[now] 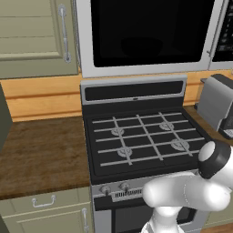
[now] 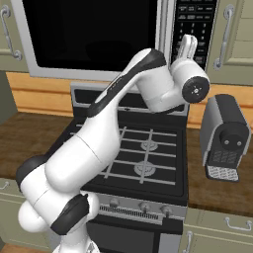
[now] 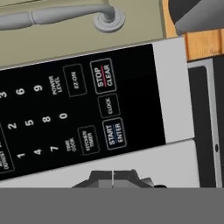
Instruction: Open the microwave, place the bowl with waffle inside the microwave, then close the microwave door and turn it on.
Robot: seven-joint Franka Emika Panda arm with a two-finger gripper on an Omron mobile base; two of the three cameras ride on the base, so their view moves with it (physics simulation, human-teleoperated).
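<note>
Closest to you in the left base view is the white arm (image 1: pixel 191 193), rising in front of the black gas stove (image 1: pixel 143 139); above the stove hangs the microwave (image 1: pixel 150 68), its microwave door (image 1: pixel 148 34) shut flush, and something dark and rounded is dimly visible behind the black glass, too faint for you to name. Left of the stove you have the wooden worktop (image 1: pixel 41 152) and a beige cabinet door (image 1: pixel 34 32) above it; right of the stove stands a grey coffee machine (image 1: pixel 218 102). From the right base view, you see the arm arch up over the stove (image 2: pixel 143 163) so that the hand (image 2: pixel 188 47) points at the dark button panel (image 2: pixel 195 22) on the microwave's right side, just beside the vertical bar handle (image 2: pixel 166 29) of the closed door; the coffee machine (image 2: pixel 225 136) sits on the worktop right of the stove. Through the hand view, your two fingertips (image 3: pixel 103 177) stand pressed together with nothing between them, just below the panel (image 3: pixel 78 109), close to its START/ENTER button (image 3: pixel 114 133), with STOP/CLEAR (image 3: pixel 103 75) farther along the same column; whether the tips touch the microwave you cannot tell. A cabinet handle (image 3: pixel 61 15) runs beyond the panel.
</note>
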